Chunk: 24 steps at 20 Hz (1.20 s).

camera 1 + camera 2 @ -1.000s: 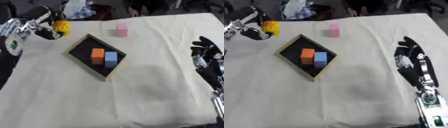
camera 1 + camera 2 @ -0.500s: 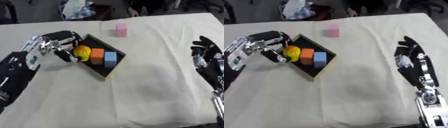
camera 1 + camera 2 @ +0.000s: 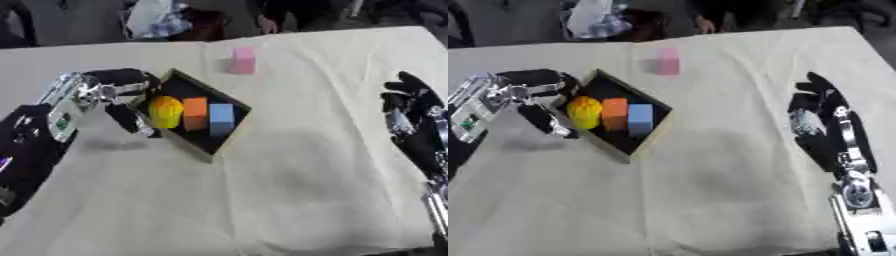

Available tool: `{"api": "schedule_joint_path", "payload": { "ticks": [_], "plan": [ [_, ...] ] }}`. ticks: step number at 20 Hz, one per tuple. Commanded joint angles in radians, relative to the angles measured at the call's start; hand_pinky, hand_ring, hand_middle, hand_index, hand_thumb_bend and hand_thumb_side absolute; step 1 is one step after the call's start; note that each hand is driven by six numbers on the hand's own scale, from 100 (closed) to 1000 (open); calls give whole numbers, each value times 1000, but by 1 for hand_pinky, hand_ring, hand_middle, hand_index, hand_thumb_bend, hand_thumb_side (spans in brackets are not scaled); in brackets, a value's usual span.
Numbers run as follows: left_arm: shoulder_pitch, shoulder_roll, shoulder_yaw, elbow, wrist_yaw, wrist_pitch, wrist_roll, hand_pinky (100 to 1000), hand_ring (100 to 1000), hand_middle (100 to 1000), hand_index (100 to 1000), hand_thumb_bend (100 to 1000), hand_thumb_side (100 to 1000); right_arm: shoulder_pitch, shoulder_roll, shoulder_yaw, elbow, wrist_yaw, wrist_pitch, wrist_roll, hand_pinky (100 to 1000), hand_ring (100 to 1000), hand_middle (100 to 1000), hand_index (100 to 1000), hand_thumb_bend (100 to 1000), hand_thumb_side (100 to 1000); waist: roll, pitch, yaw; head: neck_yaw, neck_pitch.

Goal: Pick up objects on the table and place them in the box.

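At black tray's (image 3: 229, 136) left end | left hand (image 3: 118, 92) fingers spread around yellow round object (image 3: 165, 111), grip unclear | lift straight clear; pink block (image 3: 243, 60) beyond tray remains

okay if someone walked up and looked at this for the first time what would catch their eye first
Probably the dark box left of centre on the cream cloth, with a yellow object, an orange block and a blue block lined up inside. The left hand sits at the box's left edge beside the yellow object. A lone pink block stands farther back, and the right hand rests open at the right.
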Motion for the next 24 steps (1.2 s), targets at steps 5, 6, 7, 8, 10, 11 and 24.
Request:
{"api": "schedule_joint_path", "payload": {
  "ticks": [5, 6, 7, 8, 10, 11, 24],
  "plan": [
    [34, 92, 105, -142, 18, 75, 88, 778, 705, 773, 871, 639, 545, -35, -59, -11, -4, 4, -2, -2, 816, 795, 788, 936, 100, 535, 0, -16, 14, -12, 5],
    [45, 100, 125, -167, 33, 90, 103, 774, 692, 762, 860, 607, 546, -43, -71, -12, -3, 5, -3, -3, 816, 795, 788, 936, 100, 522, -1, -16, 16, -13, 5],
    [57, 107, 146, -192, 49, 106, 119, 773, 687, 758, 855, 585, 547, -58, -88, -12, -2, 8, -5, -3, 816, 795, 789, 936, 100, 514, -3, -16, 19, -16, 5],
    [71, 113, 170, -219, 65, 122, 135, 771, 676, 749, 845, 567, 544, -73, -110, -11, -1, 10, -7, -2, 816, 796, 790, 937, 100, 494, -5, -16, 22, -18, 5],
    [105, 123, 222, -273, 98, 152, 169, 770, 667, 740, 835, 546, 546, -115, -161, -4, 4, 17, -14, 5, 816, 796, 791, 937, 100, 469, -8, -14, 28, -23, 5],
    [125, 124, 247, -299, 114, 159, 185, 771, 658, 732, 826, 524, 547, -137, -186, 1, 7, 22, -18, 11, 817, 797, 792, 937, 100, 445, -11, -14, 33, -25, 5],
    [443, -8, 450, -635, 321, 251, 391, 749, 593, 654, 770, 437, 537, -456, -487, 88, 254, -57, -60, 140, 820, 809, 812, 947, 100, 374, -23, -4, 137, -70, -1]
  ]
}}
